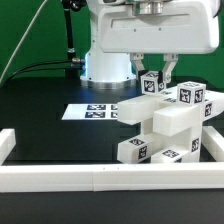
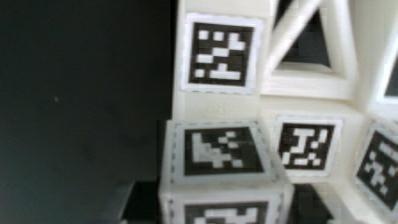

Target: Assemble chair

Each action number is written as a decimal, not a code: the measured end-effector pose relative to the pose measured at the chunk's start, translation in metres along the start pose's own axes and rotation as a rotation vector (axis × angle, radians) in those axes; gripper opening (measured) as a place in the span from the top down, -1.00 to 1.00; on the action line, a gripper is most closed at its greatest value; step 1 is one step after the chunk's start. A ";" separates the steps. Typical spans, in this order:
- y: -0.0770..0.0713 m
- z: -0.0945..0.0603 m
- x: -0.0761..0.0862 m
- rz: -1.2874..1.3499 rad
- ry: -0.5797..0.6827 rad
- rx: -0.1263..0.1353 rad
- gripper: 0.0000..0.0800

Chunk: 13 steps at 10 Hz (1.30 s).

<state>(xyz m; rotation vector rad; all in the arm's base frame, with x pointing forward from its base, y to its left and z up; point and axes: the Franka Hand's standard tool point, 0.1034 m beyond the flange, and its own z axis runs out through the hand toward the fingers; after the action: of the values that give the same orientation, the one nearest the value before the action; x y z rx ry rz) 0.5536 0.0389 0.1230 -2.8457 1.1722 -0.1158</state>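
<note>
End effector [image 1: 153, 74]: partly open, fingers straddling a tagged part atop the chair [image 1: 160, 125] | grasping it

Lying flat on the black table [image 1: 40, 125], toward the exterior view's left: the marker board [image 1: 88, 112]. Running along the near edge and up both sides: a low white border wall [image 1: 100, 178]. Hanging behind: a green backdrop [image 1: 25, 30], with black cables [image 1: 68, 45] trailing down.

Chair parts [image 1: 165, 125] crowd against the border wall [image 1: 110, 178].
</note>
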 end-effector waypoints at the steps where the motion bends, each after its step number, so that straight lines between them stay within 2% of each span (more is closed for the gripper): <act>1: 0.000 0.000 0.000 -0.026 0.000 0.000 0.29; 2: 0.000 0.000 0.000 -0.026 0.000 0.000 0.29; 3: 0.000 0.000 0.000 -0.040 0.000 0.000 0.09; 4: -0.001 0.000 0.000 -0.048 0.002 0.003 -0.36; 5: 0.001 0.000 0.001 -0.117 0.010 0.028 -0.36; 6: 0.006 0.002 0.002 -0.181 -0.001 0.049 -0.58; 11: 0.006 0.002 0.000 -0.494 0.006 0.043 -0.62; 13: 0.004 0.000 0.002 -0.740 0.020 0.038 -0.62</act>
<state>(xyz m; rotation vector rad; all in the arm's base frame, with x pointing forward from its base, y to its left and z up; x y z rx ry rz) 0.5524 0.0341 0.1225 -3.0778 0.0620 -0.1930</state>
